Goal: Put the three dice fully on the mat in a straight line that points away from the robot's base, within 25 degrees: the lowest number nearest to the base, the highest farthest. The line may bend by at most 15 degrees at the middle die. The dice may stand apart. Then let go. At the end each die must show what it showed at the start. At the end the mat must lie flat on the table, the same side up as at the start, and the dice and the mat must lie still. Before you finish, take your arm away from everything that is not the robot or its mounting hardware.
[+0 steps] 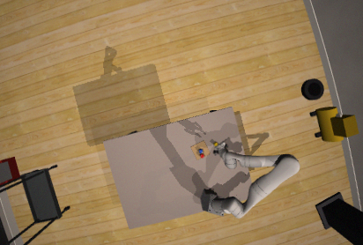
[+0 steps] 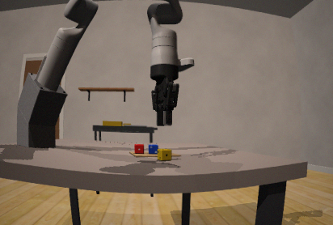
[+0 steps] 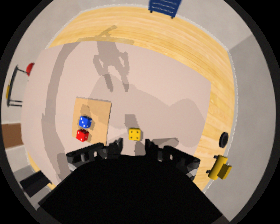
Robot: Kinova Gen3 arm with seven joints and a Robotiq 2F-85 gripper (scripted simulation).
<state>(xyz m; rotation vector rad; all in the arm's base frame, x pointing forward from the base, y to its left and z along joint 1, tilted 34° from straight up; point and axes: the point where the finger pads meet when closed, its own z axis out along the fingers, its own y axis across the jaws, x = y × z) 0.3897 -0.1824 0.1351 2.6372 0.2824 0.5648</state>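
A small tan mat [image 1: 197, 151] lies on the grey table. A red die [image 2: 139, 148] and a blue die [image 2: 153, 148] stand side by side on the mat. A yellow die [image 2: 164, 154] stands on the table beside the mat, off it, as the wrist view [image 3: 134, 133] shows. My gripper [image 2: 164, 120] hangs well above the table, roughly over the yellow die, pointing down. Its fingers are about half open and hold nothing. In the wrist view the red die [image 3: 82, 136] and blue die [image 3: 84, 121] sit left of the fingers.
The arm's base [image 1: 211, 202] is at the table's near edge. A yellow chair [image 1: 335, 124], a black bin [image 1: 312, 89] and a dark cart [image 1: 40, 194] stand on the wooden floor away from the table.
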